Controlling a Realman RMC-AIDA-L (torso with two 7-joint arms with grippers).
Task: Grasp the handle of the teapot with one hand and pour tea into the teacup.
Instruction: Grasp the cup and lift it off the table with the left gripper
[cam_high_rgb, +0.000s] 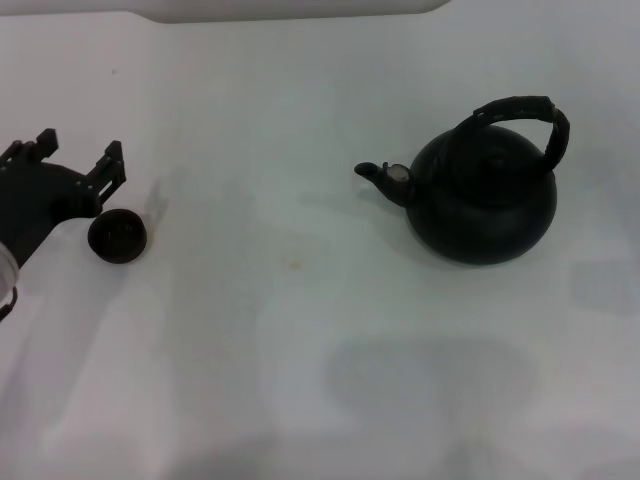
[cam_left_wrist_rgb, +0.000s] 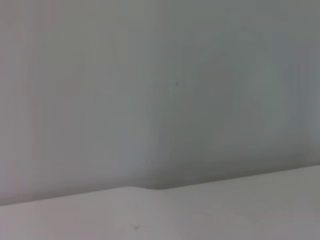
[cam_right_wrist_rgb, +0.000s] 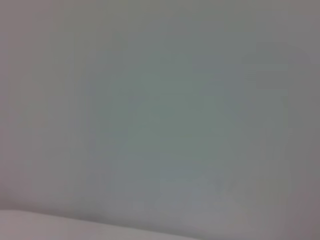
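Teacup (cam_high_rgb: 118, 236) just beside left tool (cam_high_rgb: 78, 152)

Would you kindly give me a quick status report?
Left gripper open beside teacup. Right gripper out of view. Teapot upright, handle ungrasped, spout toward the teacup. Nothing between them.

Blk teapot (cam_high_rgb: 485, 195) upright, teacup (cam_high_rgb: 118, 236) far left

left claw (cam_high_rgb: 78, 152) low at far left — fingers spread.
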